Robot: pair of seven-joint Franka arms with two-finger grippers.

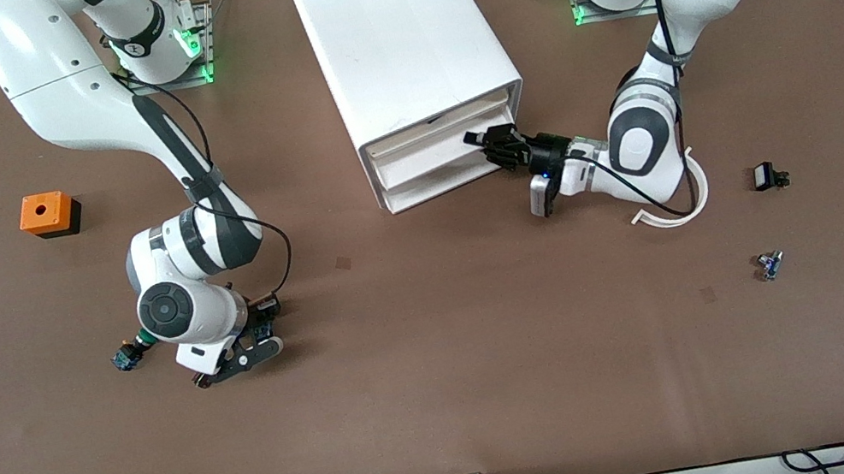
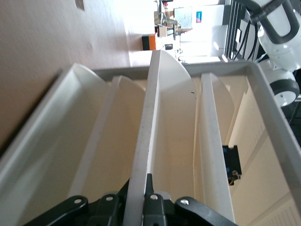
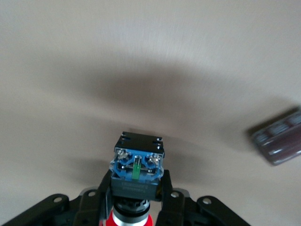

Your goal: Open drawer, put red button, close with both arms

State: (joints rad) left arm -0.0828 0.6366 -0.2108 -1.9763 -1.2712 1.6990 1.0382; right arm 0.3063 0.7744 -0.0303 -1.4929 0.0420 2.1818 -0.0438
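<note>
The white cabinet (image 1: 405, 40) stands at the middle of the table, with its drawers stacked in its front. My left gripper (image 1: 495, 146) is at the front of the top drawer (image 1: 425, 156). In the left wrist view it (image 2: 138, 193) is shut on that drawer's white front edge (image 2: 146, 132). My right gripper (image 1: 236, 364) is low over the table toward the right arm's end. In the right wrist view it (image 3: 136, 181) is shut on the red button (image 3: 136, 165), blue base pointing away, red cap toward the wrist. The button is partly hidden in the front view.
A green-capped button (image 1: 124, 357) lies beside the right arm's wrist. An orange cube (image 1: 47, 214) sits toward the right arm's end. A white curved strip (image 1: 674, 214), a small black part (image 1: 767, 176) and a tiny blue part (image 1: 770, 264) lie toward the left arm's end.
</note>
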